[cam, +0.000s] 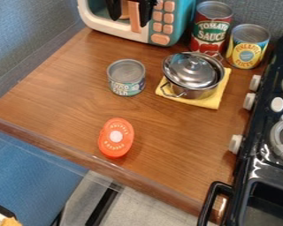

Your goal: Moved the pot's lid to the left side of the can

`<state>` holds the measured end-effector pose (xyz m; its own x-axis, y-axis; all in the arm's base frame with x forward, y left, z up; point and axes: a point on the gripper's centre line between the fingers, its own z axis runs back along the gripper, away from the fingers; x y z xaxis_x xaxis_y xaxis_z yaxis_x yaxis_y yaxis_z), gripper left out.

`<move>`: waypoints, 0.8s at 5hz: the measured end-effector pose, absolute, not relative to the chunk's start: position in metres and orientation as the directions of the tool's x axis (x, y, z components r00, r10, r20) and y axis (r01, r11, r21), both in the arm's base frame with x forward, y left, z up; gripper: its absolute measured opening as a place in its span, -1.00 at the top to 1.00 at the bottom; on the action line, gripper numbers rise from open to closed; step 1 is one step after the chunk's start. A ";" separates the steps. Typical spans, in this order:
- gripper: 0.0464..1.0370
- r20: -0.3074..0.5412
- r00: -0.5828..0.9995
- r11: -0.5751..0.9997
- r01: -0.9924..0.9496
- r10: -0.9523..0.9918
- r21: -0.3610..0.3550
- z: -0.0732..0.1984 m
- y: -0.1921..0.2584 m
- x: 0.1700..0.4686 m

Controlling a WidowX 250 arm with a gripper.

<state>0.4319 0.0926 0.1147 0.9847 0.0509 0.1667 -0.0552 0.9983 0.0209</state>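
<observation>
Along the middle of the view, brown wooden counter (55, 97), glossy front edge, running from lower right up to the toy microwave. Black stove (259, 170) at right edge: pale knobs on its near side, round grey burners on top, curved black handle toward the bottom. Toy microwave (182, 17) at top, teal with white front frame and pinkish-orange buttons, cut off by the view's edge. Yellow cloth (212, 101) flat on counter under the pot. Pot (194, 93), shiny metal, upright, loop handles at the sides.

Gripper (129, 20) at top edge, in front of microwave: open, fingers apart, pinkish bar of the microwave seen between them.

Tall can (212, 33), red and green label, upright behind the pot. Yellow can (247, 50), upright beside it on the right. Lid (190, 68), metal with knob on top, is on the pot, set a bit toward its left in view; to the right of the small can. Small can (126, 81), grey top, teal label, upright, left of the pot, apart from it. Red-orange oval item (116, 143), pale centre spot, near the counter's front edge.
</observation>
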 end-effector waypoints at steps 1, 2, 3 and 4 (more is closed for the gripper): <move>-0.93 0.113 0.992 0.999 -0.053 0.052 0.009 0.093 0.091 0.429; -0.93 0.095 0.995 0.999 0.032 -0.031 -0.002 0.084 0.059 0.429; -0.93 0.112 0.987 0.992 0.122 -0.119 -0.014 0.085 0.021 0.427; -0.93 0.135 0.975 0.983 0.180 -0.176 -0.020 0.089 -0.002 0.424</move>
<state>0.4237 -0.0020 0.0889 0.9752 -0.1756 0.1351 0.1799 0.9835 -0.0202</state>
